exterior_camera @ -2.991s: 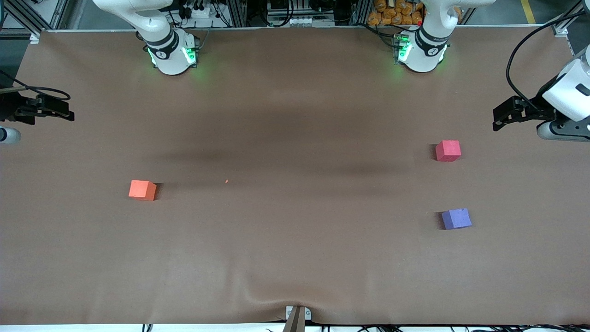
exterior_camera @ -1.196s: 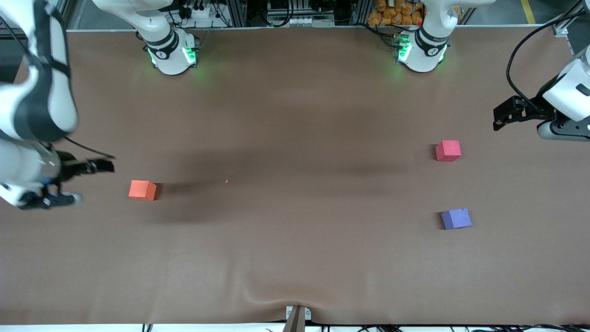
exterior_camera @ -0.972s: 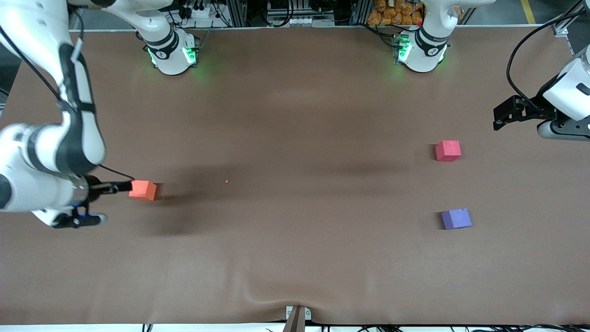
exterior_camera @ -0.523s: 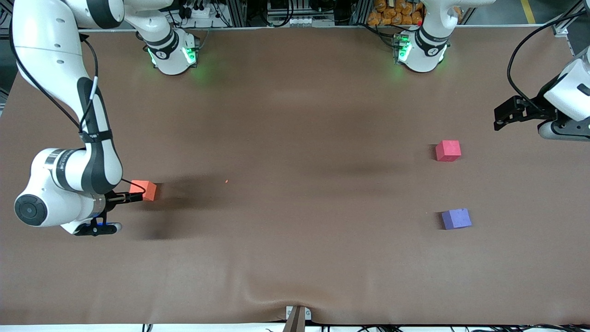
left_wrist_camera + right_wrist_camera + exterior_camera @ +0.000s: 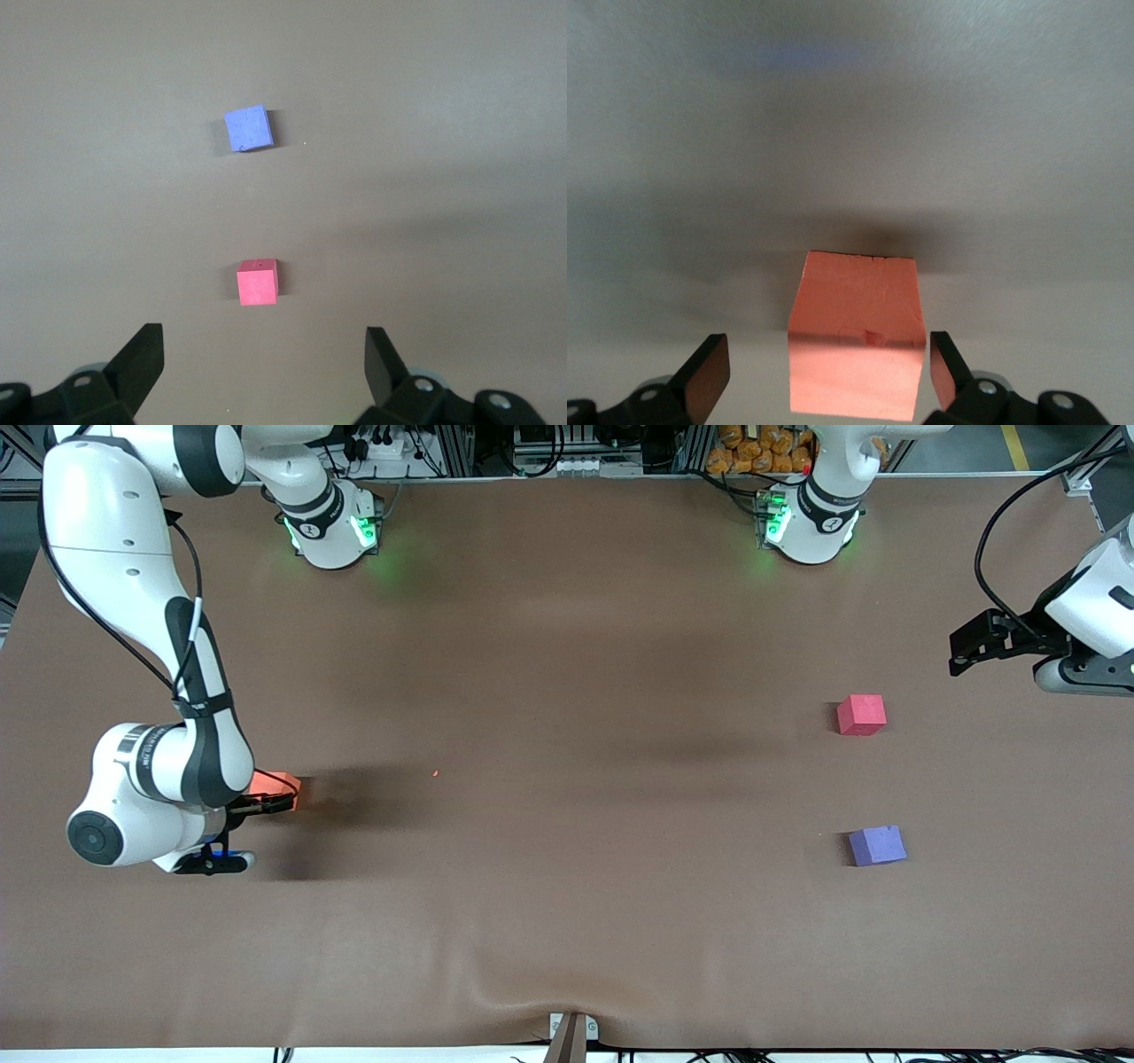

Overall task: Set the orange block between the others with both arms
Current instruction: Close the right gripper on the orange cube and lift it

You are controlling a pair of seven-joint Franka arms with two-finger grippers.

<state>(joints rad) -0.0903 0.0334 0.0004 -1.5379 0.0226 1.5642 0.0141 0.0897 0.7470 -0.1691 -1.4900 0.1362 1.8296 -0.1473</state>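
Note:
The orange block (image 5: 285, 786) rests on the brown table toward the right arm's end, partly covered by the right arm's wrist. My right gripper (image 5: 269, 805) is low at the block and open. In the right wrist view the orange block (image 5: 856, 352) fills the space between the fingertips (image 5: 709, 372), with a small gap on each side. The red-pink block (image 5: 861, 715) and the purple-blue block (image 5: 877, 845) lie apart toward the left arm's end, the purple-blue one nearer the camera. My left gripper (image 5: 964, 651) waits open above the table edge, with the red-pink block (image 5: 257, 283) and the purple-blue block (image 5: 247, 129) in its wrist view.
A tiny orange speck (image 5: 435, 773) lies on the cover beside the orange block. The brown cover (image 5: 567, 646) wrinkles near the front edge (image 5: 523, 992), where a small bracket (image 5: 571, 1031) sticks up. The two arm bases (image 5: 332, 531) stand along the back edge.
The right arm swung in from its end of the table, dropped and slid forward until its open fingers straddle the orange block. The left arm and all blocks stayed put.

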